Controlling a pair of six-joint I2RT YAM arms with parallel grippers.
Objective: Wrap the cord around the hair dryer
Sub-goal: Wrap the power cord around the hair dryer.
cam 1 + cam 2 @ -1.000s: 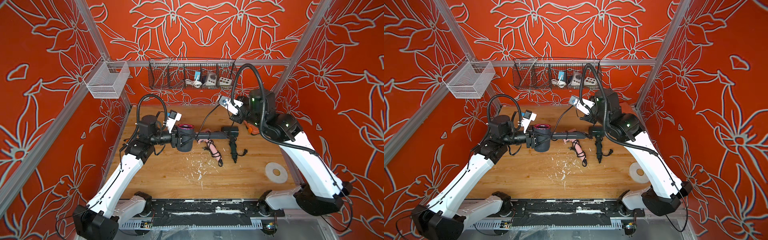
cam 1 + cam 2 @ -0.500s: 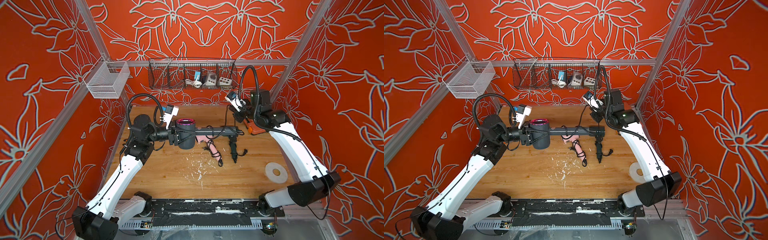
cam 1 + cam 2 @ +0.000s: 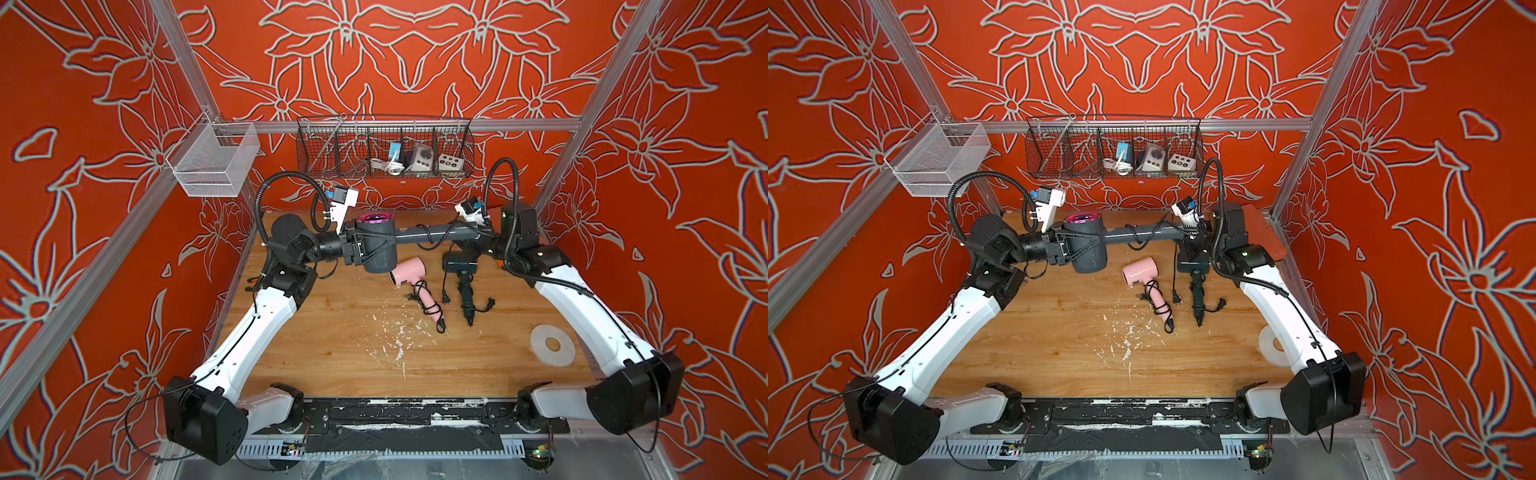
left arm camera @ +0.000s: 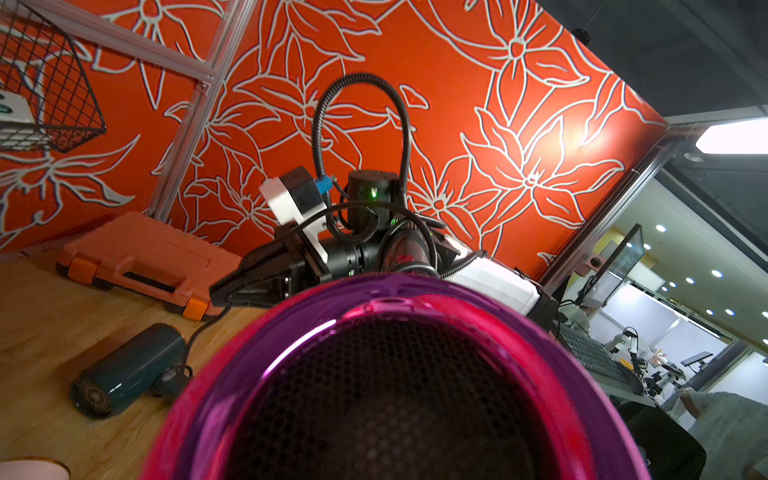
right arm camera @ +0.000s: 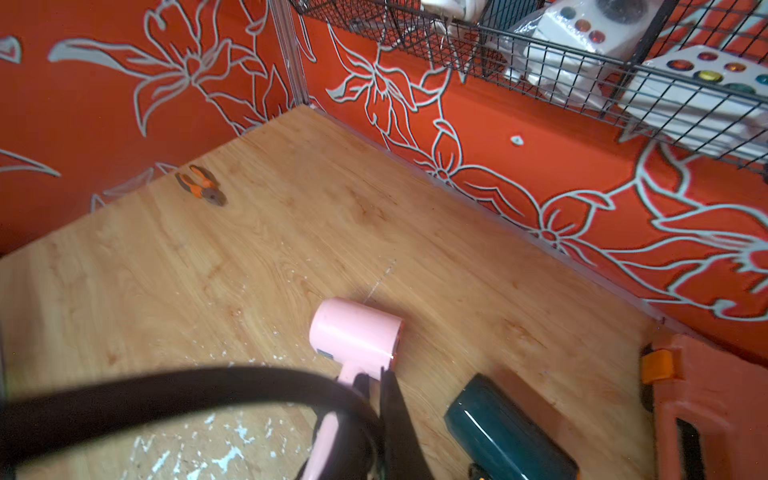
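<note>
A grey hair dryer (image 3: 376,259) (image 3: 1086,259) with a magenta rim (image 4: 291,332) hangs above the back of the table. Its handle (image 3: 409,235) points level toward the right arm. My left gripper (image 3: 388,243) (image 3: 1096,241) grips its barrel. The black cord (image 3: 428,246) (image 3: 1138,245) loops round the handle. My right gripper (image 3: 478,235) (image 3: 1187,232) is shut on the cord at the handle's end. In the right wrist view the cord (image 5: 166,390) runs across into the closed jaws. The left wrist view shows the rim and grille, not my left fingers.
On the table below lie a pink hair dryer (image 3: 409,272) with a wrapped cord and a dark green one (image 3: 459,266). An orange case (image 4: 137,262) sits at the back right, a tape roll (image 3: 552,345) at the right, and pliers (image 5: 201,189) at the left. A wire basket (image 3: 386,149) hangs on the back wall.
My left arm has lifted the dryer up and toward the back. My right gripper has come down with the cord to the handle's end, and its arm has drawn back.
</note>
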